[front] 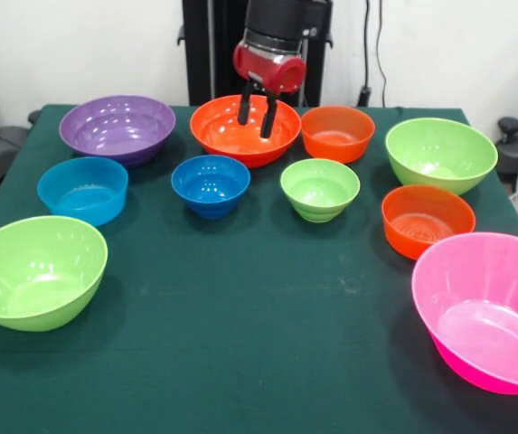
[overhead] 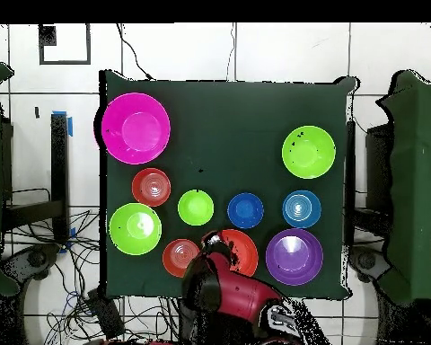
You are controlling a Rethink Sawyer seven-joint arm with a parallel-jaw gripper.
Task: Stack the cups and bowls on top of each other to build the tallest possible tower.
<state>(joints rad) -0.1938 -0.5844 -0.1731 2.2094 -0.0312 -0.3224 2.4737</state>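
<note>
Ten bowls stand apart on the green table (front: 240, 362); no pile shows. At the back are a purple bowl (front: 118, 127), a wide orange bowl (front: 222, 134), a smaller orange bowl (front: 337, 132) and a lime green bowl (front: 440, 154). In the middle row are a light blue bowl (front: 83, 188), a footed dark blue bowl (front: 211, 183), a footed green bowl (front: 320, 187) and an orange bowl (front: 427, 220). Nearest are a large lime green bowl (front: 34, 269) and a pink bowl (front: 485, 307). My gripper (front: 256, 113) hangs open and empty over the wide orange bowl (overhead: 243, 252).
In the overhead view the arm (overhead: 241, 296) covers part of the table's edge by the robot. Chairs and cables stand beside the table. The pink bowl (overhead: 136, 128) sits close to a table corner.
</note>
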